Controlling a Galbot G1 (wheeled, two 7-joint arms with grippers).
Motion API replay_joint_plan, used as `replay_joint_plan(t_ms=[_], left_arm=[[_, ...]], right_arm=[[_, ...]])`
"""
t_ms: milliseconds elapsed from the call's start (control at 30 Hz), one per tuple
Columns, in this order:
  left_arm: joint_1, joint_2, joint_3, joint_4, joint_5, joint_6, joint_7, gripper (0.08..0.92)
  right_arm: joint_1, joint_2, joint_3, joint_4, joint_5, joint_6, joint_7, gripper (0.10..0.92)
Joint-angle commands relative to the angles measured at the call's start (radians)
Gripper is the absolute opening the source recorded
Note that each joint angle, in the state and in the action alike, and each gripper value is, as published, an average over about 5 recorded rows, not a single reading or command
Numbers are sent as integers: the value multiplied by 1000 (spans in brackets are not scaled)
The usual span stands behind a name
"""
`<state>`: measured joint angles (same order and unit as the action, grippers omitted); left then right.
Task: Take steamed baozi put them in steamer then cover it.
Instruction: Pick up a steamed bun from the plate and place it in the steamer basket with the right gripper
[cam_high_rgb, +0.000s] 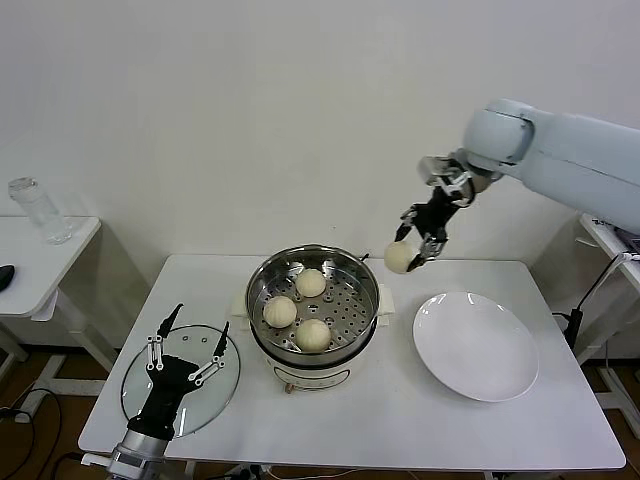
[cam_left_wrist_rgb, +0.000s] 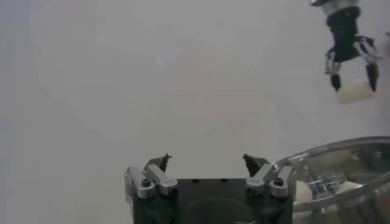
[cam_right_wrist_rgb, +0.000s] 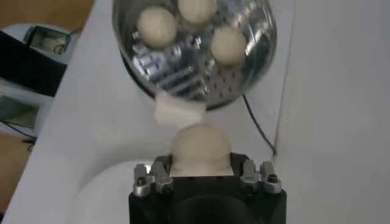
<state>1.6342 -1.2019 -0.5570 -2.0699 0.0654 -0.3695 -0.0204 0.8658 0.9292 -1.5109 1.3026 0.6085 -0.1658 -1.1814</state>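
You have three baozi (cam_high_rgb: 297, 309) in the steamer (cam_high_rgb: 368, 290). Your right gripper (cam_high_rgb: 418, 248) clenches the fourth, seemingly beside the rim. The cover (cam_high_rgb: 228, 385) waits under your released left gripper (cam_high_rgb: 187, 338).

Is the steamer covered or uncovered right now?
Uncovered: the steamer shows three baozi on its tray, and the cover lies on the table beside it.

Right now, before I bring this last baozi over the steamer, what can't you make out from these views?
- Right gripper fingertips: in the right wrist view the held baozi covers them.
- Steamer base and handles: cut by the top edge in the right wrist view.
- Cover handle: the open left gripper hovers in front of it in the head view.
- Plate: only a blurred edge in the right wrist view.
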Motion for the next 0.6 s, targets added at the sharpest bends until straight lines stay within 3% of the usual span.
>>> replay_joint_plan(t_ms=[33,600], left_arm=[[-2,-1,-4,-7,0,1,-1,823],[-1,-15,-24,4,-2,-7,-1,823]], right_arm=[[-24,199,-83,19,43,-43,82,662],[-203,332,-55,-122,-37,-45,121,659]])
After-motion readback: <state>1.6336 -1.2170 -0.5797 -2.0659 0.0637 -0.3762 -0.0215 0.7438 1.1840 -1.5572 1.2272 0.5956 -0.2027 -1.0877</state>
